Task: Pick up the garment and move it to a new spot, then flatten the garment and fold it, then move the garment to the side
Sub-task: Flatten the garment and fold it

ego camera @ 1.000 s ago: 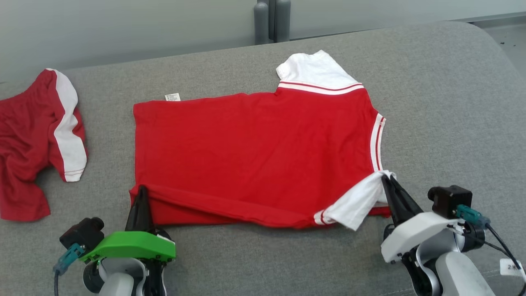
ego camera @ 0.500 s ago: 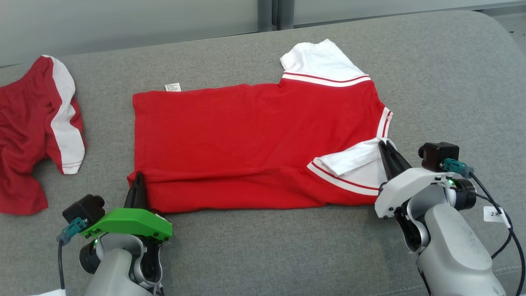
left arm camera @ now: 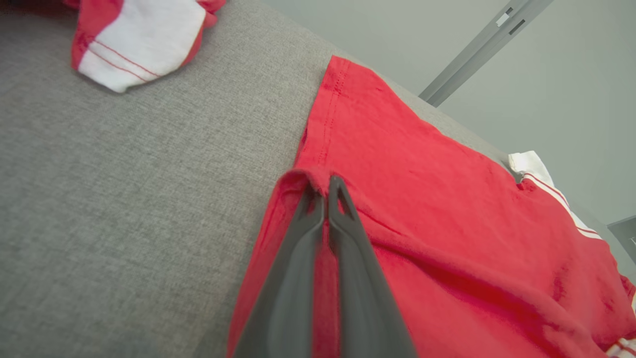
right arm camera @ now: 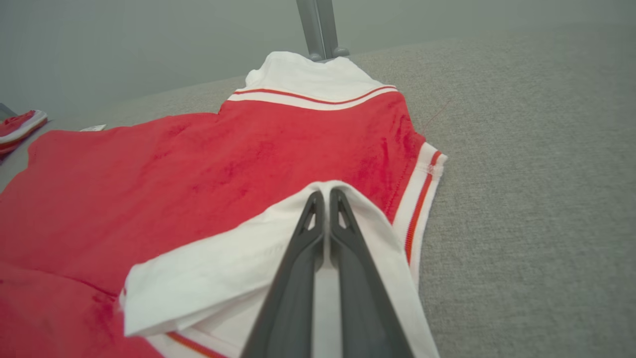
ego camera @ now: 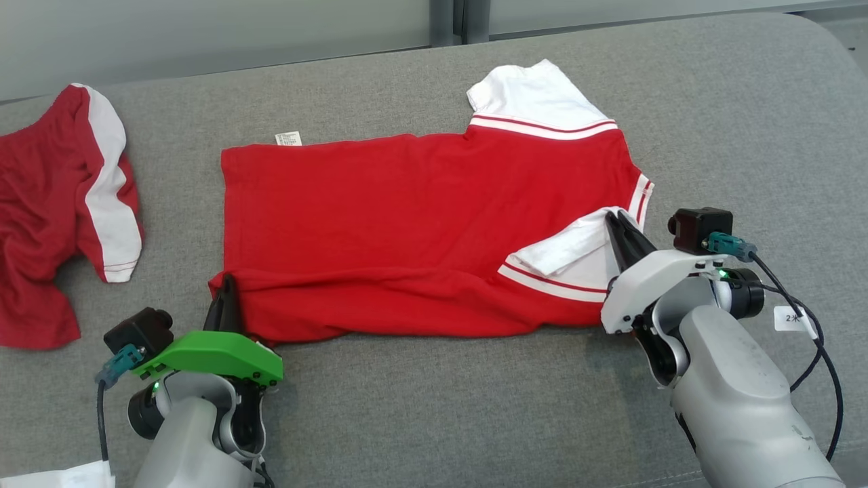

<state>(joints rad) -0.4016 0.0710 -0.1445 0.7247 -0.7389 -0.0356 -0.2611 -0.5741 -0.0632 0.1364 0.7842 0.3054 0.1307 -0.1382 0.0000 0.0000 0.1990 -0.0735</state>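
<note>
Red shirt (ego camera: pixel 420 224) spread at centre of grey upholstered surface (ego camera: pixel 732 122), near edge doubled over. Left gripper (ego camera: pixel 228 281) at shirt's 7 o'clock corner, fingers together, clamped on red hem. Right gripper (ego camera: pixel 616 218) at 4 o'clock, fingers pinched on white sleeve (ego camera: pixel 563 247), which lies over red body. Second red-and-white garment (ego camera: pixel 61 203) crumpled at 9 o'clock, apart from shirt.
</note>
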